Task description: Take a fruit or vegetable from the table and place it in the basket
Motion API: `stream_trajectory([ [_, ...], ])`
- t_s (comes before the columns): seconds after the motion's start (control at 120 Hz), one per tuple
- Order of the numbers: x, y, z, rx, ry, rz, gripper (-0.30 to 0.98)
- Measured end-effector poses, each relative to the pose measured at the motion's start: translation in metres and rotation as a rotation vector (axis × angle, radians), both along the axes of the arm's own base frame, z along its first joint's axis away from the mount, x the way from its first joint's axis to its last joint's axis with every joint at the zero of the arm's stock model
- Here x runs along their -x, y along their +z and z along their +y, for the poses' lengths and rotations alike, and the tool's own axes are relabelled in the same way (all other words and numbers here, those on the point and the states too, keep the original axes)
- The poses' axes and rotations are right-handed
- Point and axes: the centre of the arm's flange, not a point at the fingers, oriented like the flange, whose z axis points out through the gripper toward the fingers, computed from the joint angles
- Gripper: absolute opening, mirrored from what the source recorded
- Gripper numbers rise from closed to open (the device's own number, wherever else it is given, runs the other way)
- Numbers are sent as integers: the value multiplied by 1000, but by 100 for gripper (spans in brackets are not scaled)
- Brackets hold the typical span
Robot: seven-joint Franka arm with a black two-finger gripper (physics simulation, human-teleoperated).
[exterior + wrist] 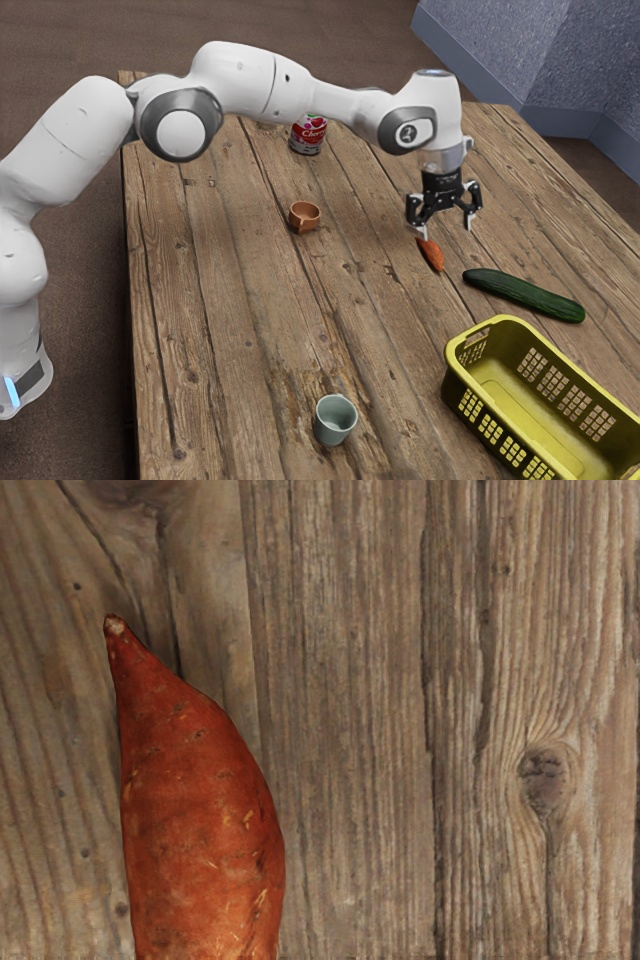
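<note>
In the exterior view my gripper (446, 230) stands open above the table, its two fingers wide apart and nothing between them. An orange-red sweet potato (432, 254) lies on the wood just below and beside the fingers. The wrist view has the sweet potato (205, 830) lying lengthwise, its pointed tip showing. A dark green cucumber (524, 295) rests between the sweet potato and the yellow basket (494, 419), whose visible inside holds nothing.
On the wooden table (250, 330) stand a small brown cup (304, 216), a grey-green cup (335, 420) near the exterior view's lower edge, and a red and white can (308, 135) behind the arm. The basket has raised walls.
</note>
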Motion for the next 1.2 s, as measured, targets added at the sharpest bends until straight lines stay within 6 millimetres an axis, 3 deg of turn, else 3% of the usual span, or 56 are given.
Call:
stream_trajectory([
  [0.333,1,-8,-7,-2,-27,-8,69],
  [0.567,15,-9,-13,18,-26,19,69],
  [0.733,25,-18,-9,38,-11,52,69],
  [0.992,25,-28,-7,58,-6,65,67],
  [1.2,25,-32,-4,64,-3,69,54],
])
